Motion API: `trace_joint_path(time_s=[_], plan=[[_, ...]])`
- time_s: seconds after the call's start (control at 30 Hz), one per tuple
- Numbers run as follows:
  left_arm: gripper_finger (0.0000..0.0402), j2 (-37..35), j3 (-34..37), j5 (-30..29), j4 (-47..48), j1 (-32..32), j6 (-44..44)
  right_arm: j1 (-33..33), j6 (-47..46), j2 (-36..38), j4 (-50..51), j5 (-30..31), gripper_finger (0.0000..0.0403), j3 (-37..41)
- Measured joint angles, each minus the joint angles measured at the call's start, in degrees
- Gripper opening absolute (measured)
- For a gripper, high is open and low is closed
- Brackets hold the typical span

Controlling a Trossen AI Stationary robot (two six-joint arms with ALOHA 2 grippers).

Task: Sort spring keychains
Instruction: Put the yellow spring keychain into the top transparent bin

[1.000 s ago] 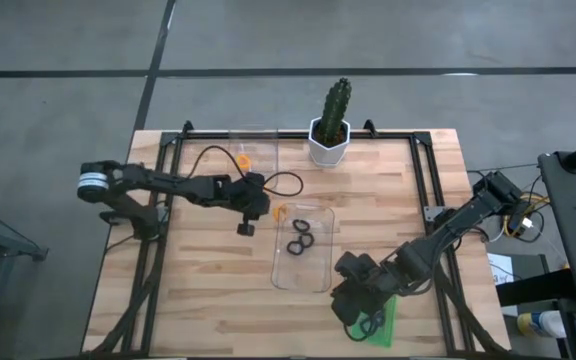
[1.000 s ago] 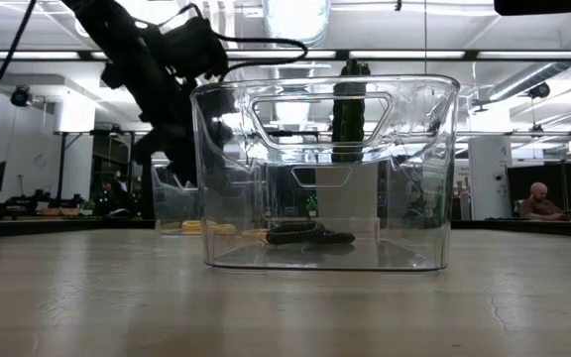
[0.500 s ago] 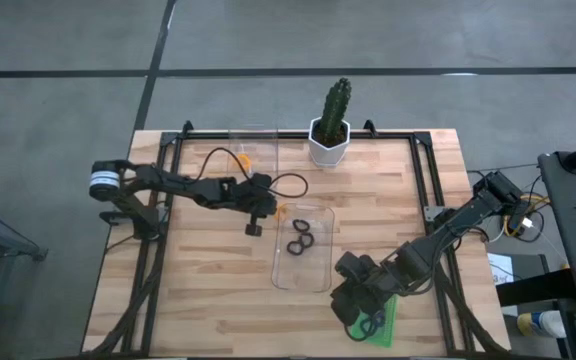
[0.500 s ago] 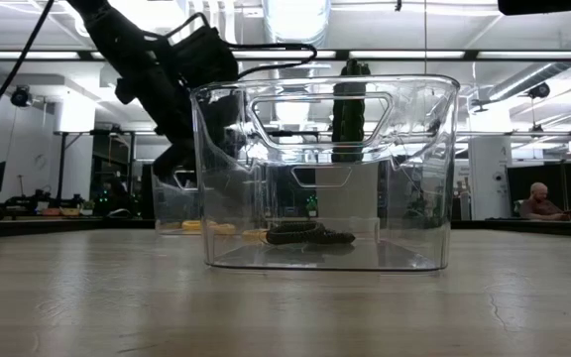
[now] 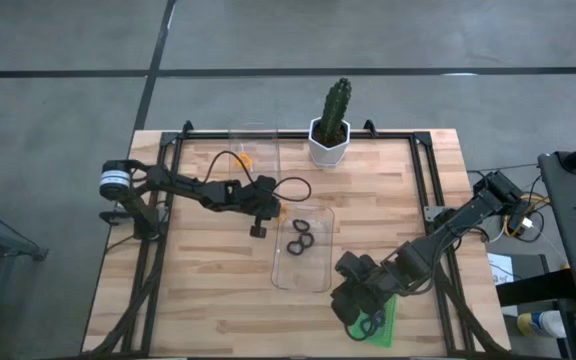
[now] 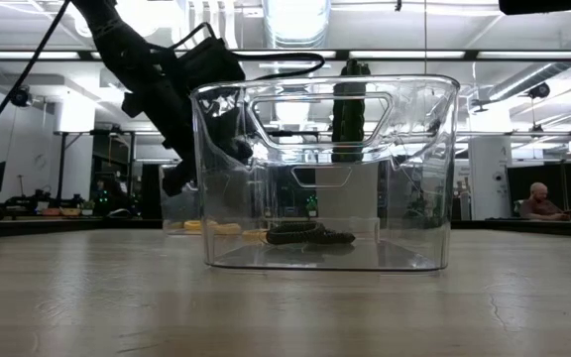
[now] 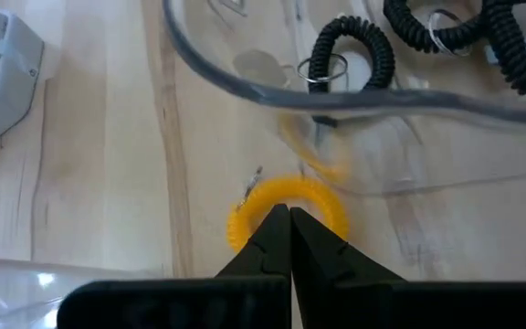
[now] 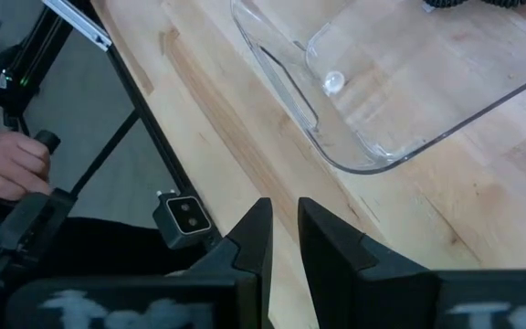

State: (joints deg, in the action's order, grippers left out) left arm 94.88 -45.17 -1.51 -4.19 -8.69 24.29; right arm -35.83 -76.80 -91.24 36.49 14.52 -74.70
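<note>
While the left gripper (image 7: 289, 219) reaches out closed over an orange keychain (image 7: 286, 206), the right gripper (image 8: 284, 219) hangs narrowly parted

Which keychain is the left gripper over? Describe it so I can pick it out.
Start at the clear tray mid-table. By its corner nearest the left gripper lies an orange keychain, outside on bare wood. The keychains inside that tray are black.
</note>
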Motion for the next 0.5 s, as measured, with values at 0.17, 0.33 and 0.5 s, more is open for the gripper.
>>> trace_joint_path(time_s=[0.17,0.33,0.5], plan=[[0.0000,0.0,0.0,-0.1,0.3,0.5,0.9,0.0,-0.1,0.0,0.1,0.0,0.0052,0.0],[0.0000,0.0,0.2,-0.7,2.2,1.6,6.0,0.1,-0.6,0.0,0.1,0.0,0.0052,0.0],[0.0000,-1.1,0.4,-2.6,3.8,3.6,10.4,0.1,-1.3,0.0,0.1,0.0,0.0052,0.0]])
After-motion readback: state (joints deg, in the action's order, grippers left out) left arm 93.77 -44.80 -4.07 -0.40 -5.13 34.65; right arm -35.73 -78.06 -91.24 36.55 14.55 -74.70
